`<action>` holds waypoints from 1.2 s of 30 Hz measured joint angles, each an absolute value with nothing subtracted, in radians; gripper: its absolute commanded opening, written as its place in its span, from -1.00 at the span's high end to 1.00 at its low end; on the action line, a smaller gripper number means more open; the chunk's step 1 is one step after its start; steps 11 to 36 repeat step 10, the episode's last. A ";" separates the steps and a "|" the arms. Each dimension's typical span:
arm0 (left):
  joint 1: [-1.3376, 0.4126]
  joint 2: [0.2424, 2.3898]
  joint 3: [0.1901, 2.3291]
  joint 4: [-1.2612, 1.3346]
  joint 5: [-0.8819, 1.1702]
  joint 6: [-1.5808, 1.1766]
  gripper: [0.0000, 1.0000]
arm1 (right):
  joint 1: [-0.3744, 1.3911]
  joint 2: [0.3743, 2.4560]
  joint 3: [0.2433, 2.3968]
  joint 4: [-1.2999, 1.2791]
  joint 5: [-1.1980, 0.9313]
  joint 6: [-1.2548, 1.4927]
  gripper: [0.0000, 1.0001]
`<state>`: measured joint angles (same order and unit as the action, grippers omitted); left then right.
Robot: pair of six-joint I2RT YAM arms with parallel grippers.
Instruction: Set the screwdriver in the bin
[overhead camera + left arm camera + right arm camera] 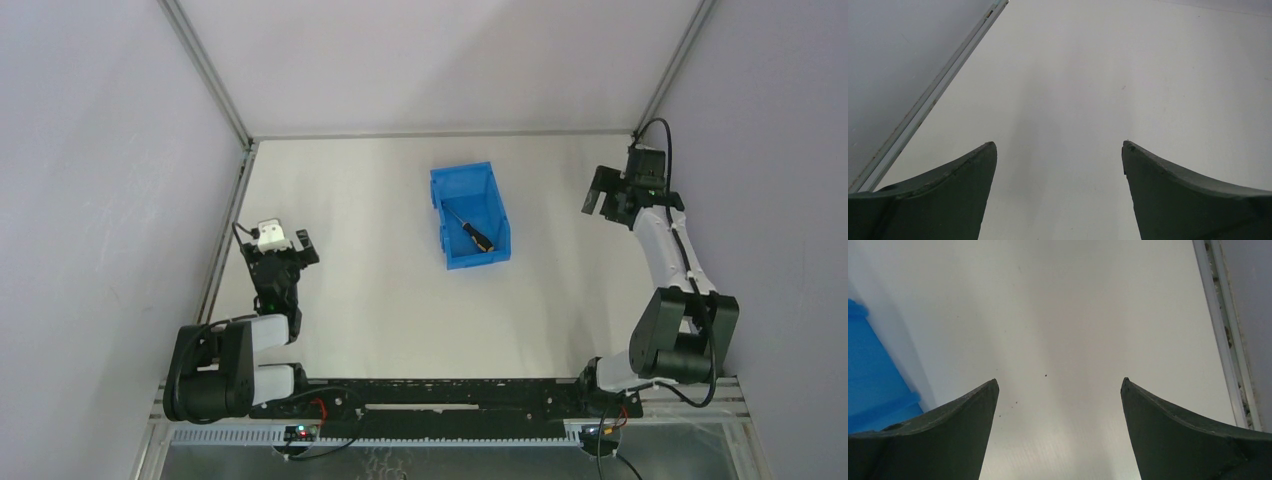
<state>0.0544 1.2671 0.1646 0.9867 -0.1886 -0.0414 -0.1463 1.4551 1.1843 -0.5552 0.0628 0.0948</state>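
Note:
The blue bin (470, 178) stands near the middle of the table. The screwdriver (473, 231), black handle and thin grey shaft, lies inside it on the bin's floor. My right gripper (601, 193) is open and empty, to the right of the bin and apart from it. A blue corner of the bin (873, 385) shows at the left edge of the right wrist view, beside my open right gripper (1059, 385). My left gripper (290, 243) is open and empty at the far left, well away from the bin. It sees only bare table between its fingers (963, 185).
A metal frame rail (225, 240) runs along the table's left edge close to my left gripper. Another rail (1228, 340) runs along the right edge near my right gripper. Grey walls enclose the table on three sides.

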 measured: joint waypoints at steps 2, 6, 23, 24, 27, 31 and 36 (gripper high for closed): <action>0.054 1.267 0.165 0.987 -0.189 -0.041 -1.00 | -0.165 1.430 1.146 -0.524 0.044 0.108 -0.99; 0.054 1.267 0.165 0.987 -0.189 -0.041 -1.00 | -0.165 1.374 1.071 -0.465 0.019 0.118 -0.99; 0.054 1.267 0.165 0.987 -0.189 -0.041 -1.00 | -0.162 1.327 1.007 -0.414 0.007 0.123 -0.99; 0.054 1.267 0.165 0.987 -0.189 -0.041 -1.00 | -0.162 1.327 1.007 -0.414 0.007 0.123 -0.99; 0.054 1.267 0.165 0.987 -0.189 -0.041 -1.00 | -0.162 1.327 1.007 -0.414 0.007 0.123 -0.99; 0.054 1.267 0.165 0.987 -0.189 -0.041 -1.00 | -0.162 1.327 1.007 -0.414 0.007 0.123 -0.99; 0.054 1.267 0.165 0.987 -0.189 -0.041 -1.00 | -0.162 1.327 1.007 -0.414 0.007 0.123 -0.99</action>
